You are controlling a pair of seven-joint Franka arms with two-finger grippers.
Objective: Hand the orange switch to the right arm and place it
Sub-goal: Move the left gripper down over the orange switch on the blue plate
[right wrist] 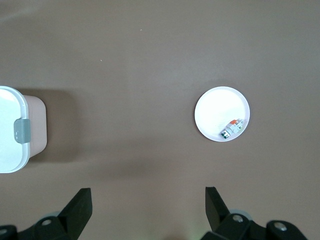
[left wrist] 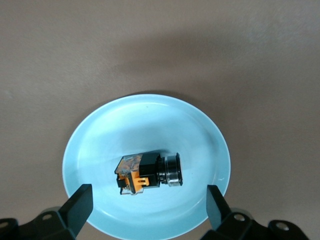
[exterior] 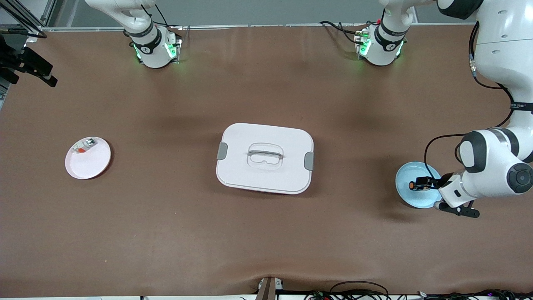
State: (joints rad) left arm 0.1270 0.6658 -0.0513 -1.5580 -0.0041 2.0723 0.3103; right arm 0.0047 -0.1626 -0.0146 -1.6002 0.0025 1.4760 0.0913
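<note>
The small black cylinder switch with orange end (left wrist: 148, 175) lies on its side in the round pale blue plate (left wrist: 100, 145), toward the left arm's end of the table. The left gripper (left wrist: 147, 205) hangs over that plate, fingers spread wide, the switch at about twelve o'clock from them in its wrist view, seemingly not touching. A white lidded box with grey clips (exterior: 265, 158) sits mid-table. The right gripper (right wrist: 147, 207), also spread wide, waits above bare table; a small white plate (right wrist: 222, 114) holds a silver-white piece with a red bit (right wrist: 233, 127).

No legible text — only tiny white lettering on left arm's black band (exterior: 522, 106), unreadable.
</note>
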